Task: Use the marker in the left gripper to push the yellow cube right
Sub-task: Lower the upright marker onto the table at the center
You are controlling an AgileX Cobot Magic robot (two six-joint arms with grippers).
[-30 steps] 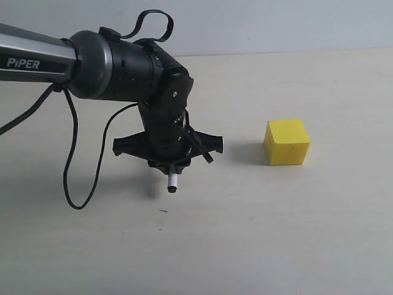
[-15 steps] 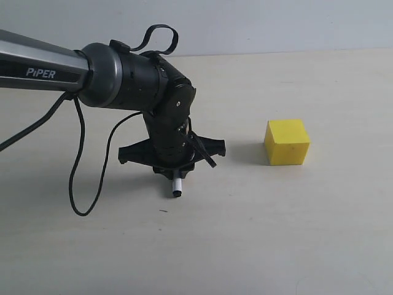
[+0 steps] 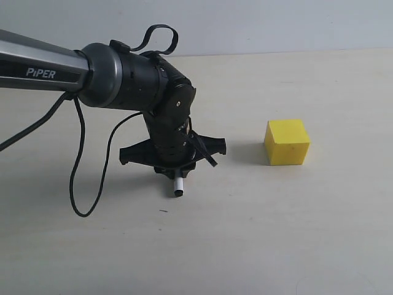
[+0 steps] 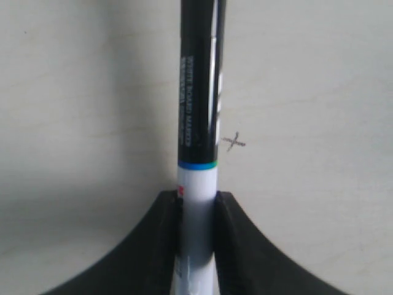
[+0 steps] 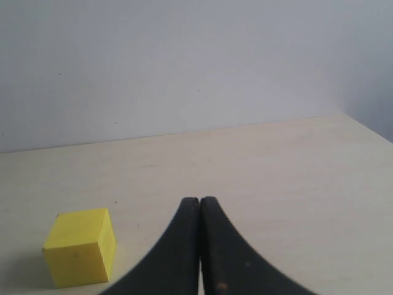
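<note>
The yellow cube point(image 3: 287, 142) rests on the pale table, right of centre; it also shows in the right wrist view as the yellow cube point(image 5: 81, 246). My left gripper point(image 3: 176, 171) points down at the table, well to the left of the cube, shut on the marker point(image 3: 178, 186), whose white end with a black tip sticks out below the fingers. In the left wrist view the marker point(image 4: 199, 110) runs out from between the black fingers point(image 4: 158, 233) of my left gripper point(image 4: 197, 203). My right gripper point(image 5: 199, 203) is shut with nothing in it.
A loose black cable point(image 3: 80, 184) hangs from the left arm down to the table. A small pencilled cross point(image 4: 233, 142) is marked on the table beside the marker. A grey wall point(image 3: 245, 24) backs the table.
The left arm shifted slightly right and down with the marker in the first half second, then held still. The cube has not moved.
</note>
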